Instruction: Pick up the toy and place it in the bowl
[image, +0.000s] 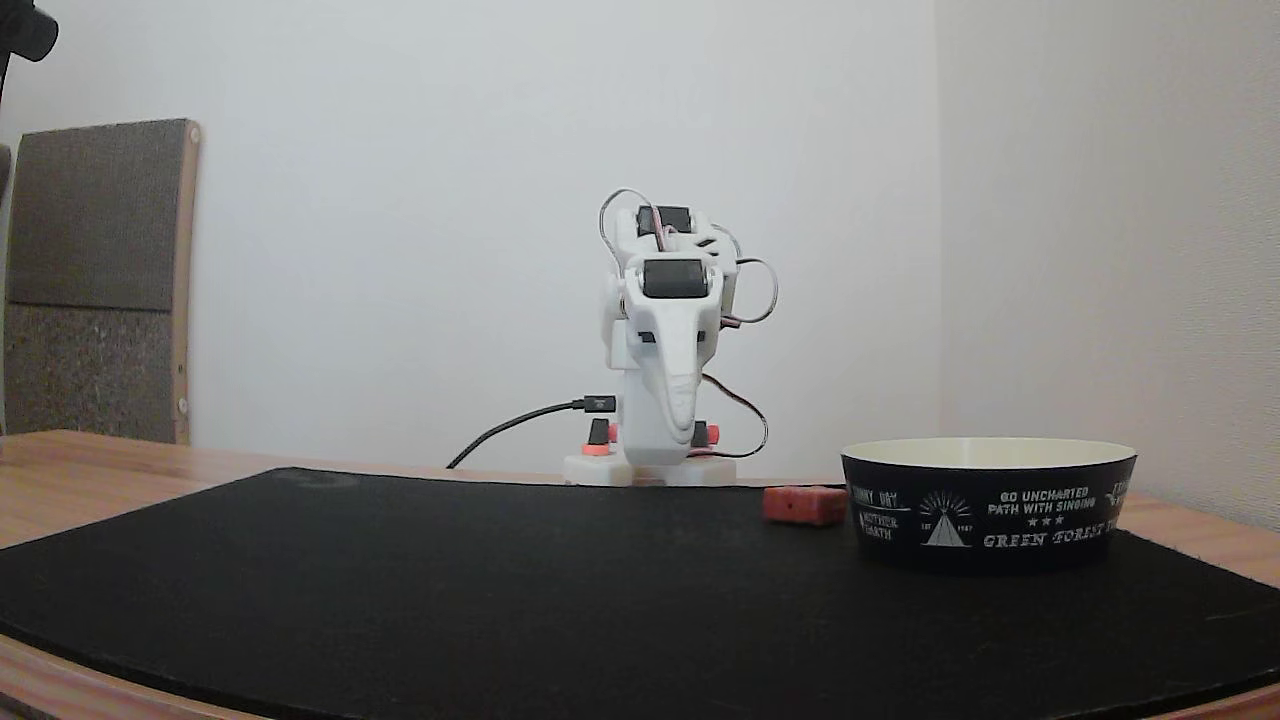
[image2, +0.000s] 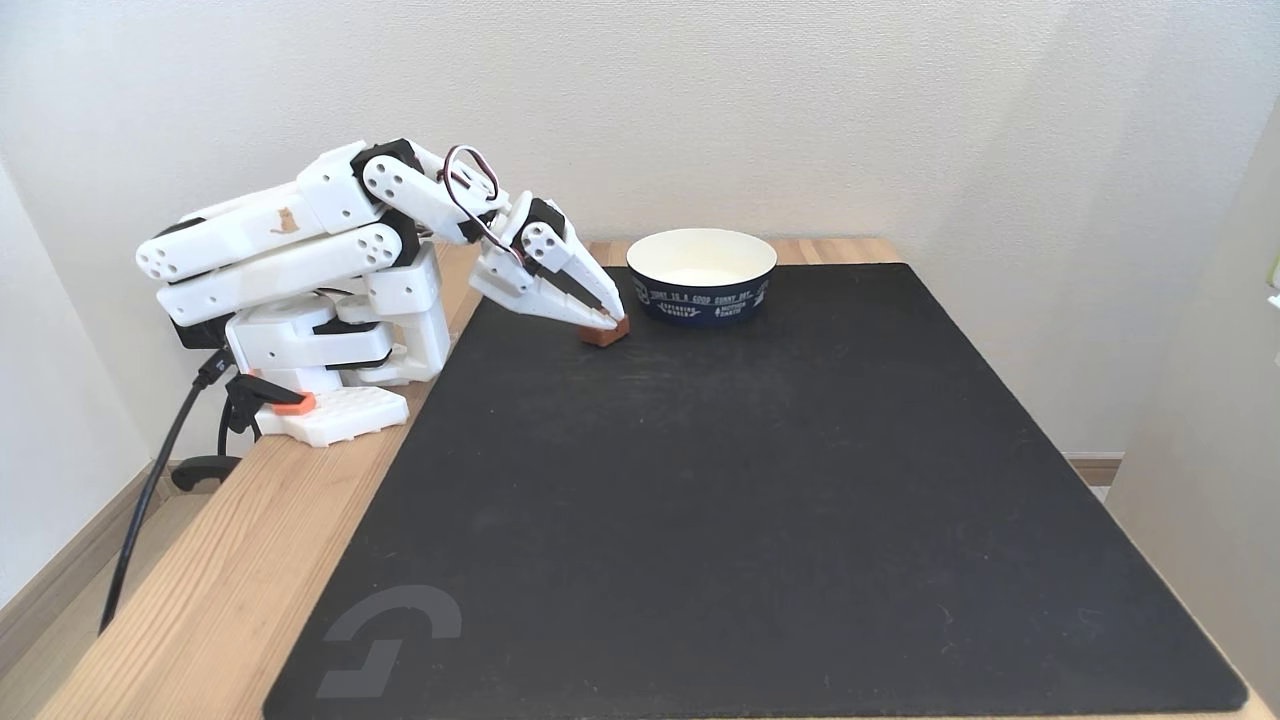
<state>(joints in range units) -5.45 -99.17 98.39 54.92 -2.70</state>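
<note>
A fixed view shows toy (image: 805, 505) beside bowl (image: 988, 519), arm reaching down.

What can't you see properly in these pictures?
- Gripper: in a fixed view its tip overlaps the toy; whether the jaws touch or grip it cannot be told.
- Toy: its ribbed sides look blurred.
- Bowl: its wall hides the inside here.
- Bowl lettering: small and blurred in one view.

Plain white walls (image: 400, 150), wooden table (image2: 230, 560), black mat (image2: 750, 500).
</note>
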